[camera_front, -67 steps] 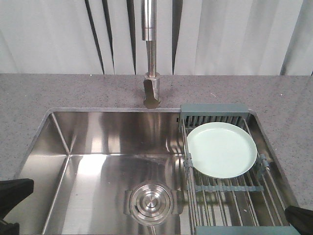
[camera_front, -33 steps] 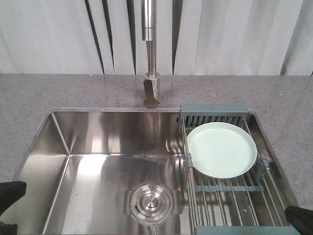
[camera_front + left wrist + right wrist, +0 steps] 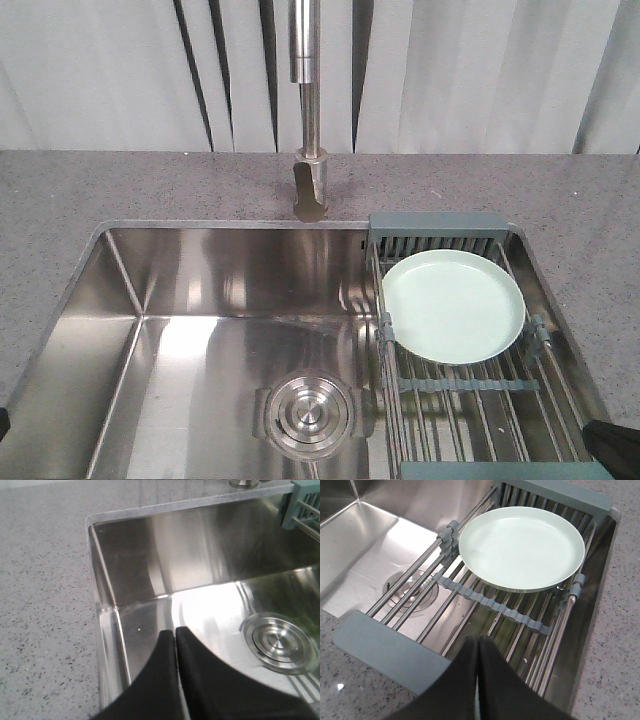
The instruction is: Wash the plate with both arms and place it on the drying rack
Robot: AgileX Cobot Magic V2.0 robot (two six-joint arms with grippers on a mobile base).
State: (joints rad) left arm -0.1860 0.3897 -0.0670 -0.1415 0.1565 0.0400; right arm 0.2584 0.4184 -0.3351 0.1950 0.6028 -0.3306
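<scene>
Fingers of the left gripper: pressed together, tips touching, holding nothing. They hang over the near left part of the sink basin. Beyond the tips, the basin floor with a bright glare patch; to their right, the round steel drain strainer. Left of them, the speckled grey surface. At the far right corner of this view, a corner of the grey-blue drying rack.

Fingers of the right gripper: also pressed together, empty. They sit above the near grey-blue end piece of the drying rack, which spans the right side of the sink. Just past the tips run the steel wire bars and a wavy grey-blue cross strip. Farther out, the pale green plate lies face up on the bars, close to the far end piece, well apart from the fingers.

Front view: plate on the rack, right of the strainer. Faucet stands on the surface behind the sink, well left of the plate. Only a dark corner of the right arm shows at the lower right edge.
</scene>
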